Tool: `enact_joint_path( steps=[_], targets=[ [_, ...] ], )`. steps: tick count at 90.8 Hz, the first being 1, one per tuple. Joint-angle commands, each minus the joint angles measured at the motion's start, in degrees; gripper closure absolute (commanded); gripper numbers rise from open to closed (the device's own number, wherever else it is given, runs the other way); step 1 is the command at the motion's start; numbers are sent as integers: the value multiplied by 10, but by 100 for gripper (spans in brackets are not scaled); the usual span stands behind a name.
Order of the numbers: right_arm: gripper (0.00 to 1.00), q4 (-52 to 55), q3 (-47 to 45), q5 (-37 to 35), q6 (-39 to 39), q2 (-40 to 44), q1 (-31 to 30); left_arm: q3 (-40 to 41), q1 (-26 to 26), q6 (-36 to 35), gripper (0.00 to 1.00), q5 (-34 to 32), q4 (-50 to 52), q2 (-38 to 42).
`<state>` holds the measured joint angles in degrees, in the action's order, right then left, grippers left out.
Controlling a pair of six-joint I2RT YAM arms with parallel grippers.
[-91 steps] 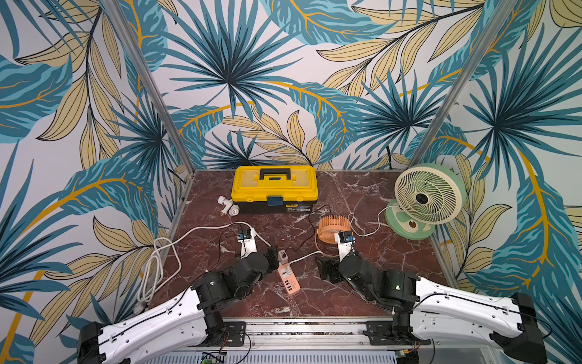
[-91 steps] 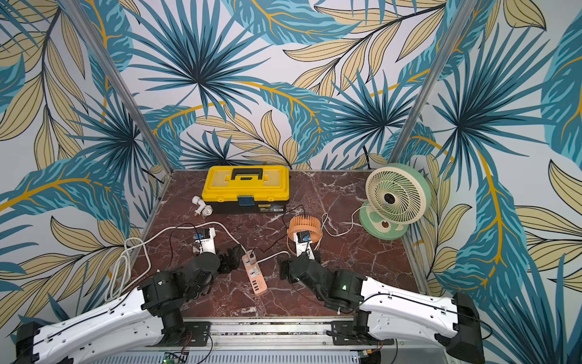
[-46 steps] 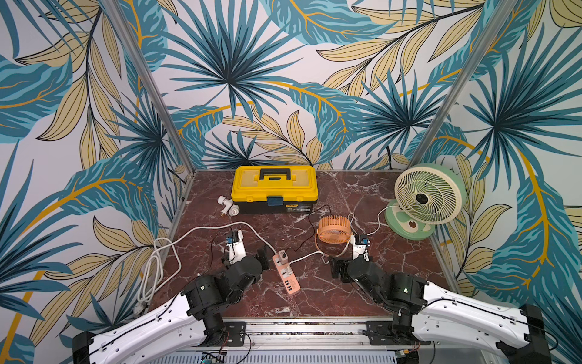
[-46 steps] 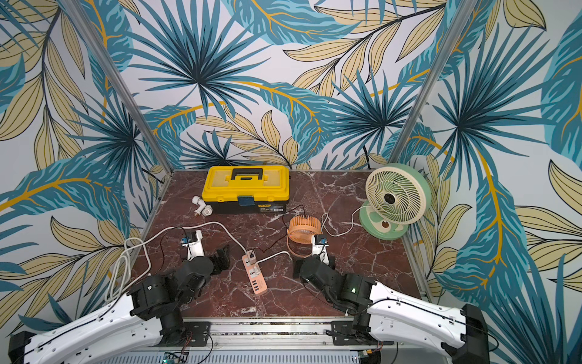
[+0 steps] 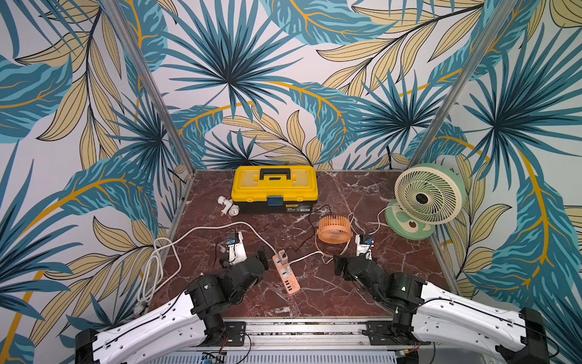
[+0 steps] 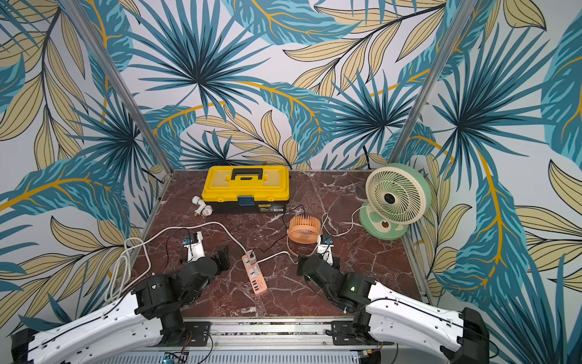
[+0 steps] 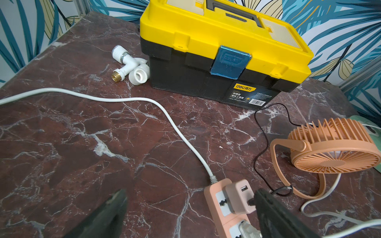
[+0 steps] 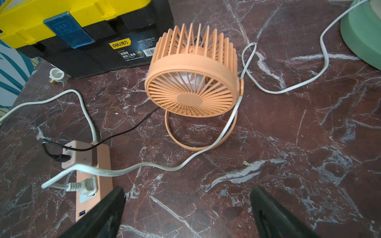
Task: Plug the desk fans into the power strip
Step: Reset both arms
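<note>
Your left gripper (image 7: 189, 192) wide, holding nothing, just beside the power strip (image 5: 286, 274), your right gripper (image 8: 186, 189) wide too, open surface (image 5: 315, 296) between it and the strip, strip centre-front, away from every edge, yellow toolbox (image 5: 274, 186) by the back edge

Power strip (image 5: 289, 280) before toolbox (image 5: 273, 188), left of small fan (image 5: 334, 228).
</note>
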<state>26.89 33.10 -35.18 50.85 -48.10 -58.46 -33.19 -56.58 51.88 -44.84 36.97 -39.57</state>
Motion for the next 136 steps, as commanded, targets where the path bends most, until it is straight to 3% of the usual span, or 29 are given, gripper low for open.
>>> enact_joint_path(
  steps=[1, 15, 27, 36, 43, 50, 56, 64, 71, 82, 91, 96, 100, 110, 120, 126, 132, 136],
  targets=[
    [2, 6, -12, -11, 7, 4, 4, -7, 2, -5, 0, -22, 10, 0],
    [1, 10, -12, -12, 7, 10, 20, -6, 2, -18, 0, -49, -7, -10],
    [0, 58, 10, -41, 21, 1, 75, -35, 3, -35, 0, -139, -6, -29],
    [0, 67, 33, -110, -5, -24, 106, -59, 14, -139, 0, -218, -72, -40],
    [0, 28, 42, -164, -45, -56, 106, -45, 39, -279, 0, -260, -225, -51],
    [0, 3, 57, -211, -79, -91, 111, -26, 114, -376, 0, -206, -354, -71],
    [0, -22, 72, -220, -125, -117, 143, -36, 202, -358, 0, -147, -358, -101],
    [0, -46, 83, -222, -159, -136, 211, -56, 294, -330, 0, -121, -360, -171],
    [0, -102, 70, -249, -202, -136, 261, -61, 352, -345, 0, -97, -399, -229],
    [0, -200, 40, -312, -280, -133, 325, -5, 413, -403, 0, -43, -527, -317],
    [0, -307, -20, -254, -325, -136, 395, 62, 440, -454, 0, -1, -638, -369],
    [1, -347, -53, -212, -309, -154, 436, 76, 442, -489, 0, -1, -722, -405],
    [0, -390, -78, -191, -302, -182, 454, 77, 446, -501, 0, 47, -740, -408],
    [0, -518, -84, -127, -363, -241, 462, 79, 470, -516, 0, 138, -736, -395],
    [0, -660, -92, -57, -460, -296, 464, 145, 490, -509, 0, 153, -892, -426],
    [0, -734, -94, -29, -516, -330, 465, 133, 497, -521, 0, 207, -884, -435],
    [0, -828, -120, 43, -526, -374, 488, 116, 502, -530, 0, 248, -856, -457],
    [0, -782, -117, 79, -501, -355, 508, 130, 504, -535, 0, 249, -928, -491]
  ],
)
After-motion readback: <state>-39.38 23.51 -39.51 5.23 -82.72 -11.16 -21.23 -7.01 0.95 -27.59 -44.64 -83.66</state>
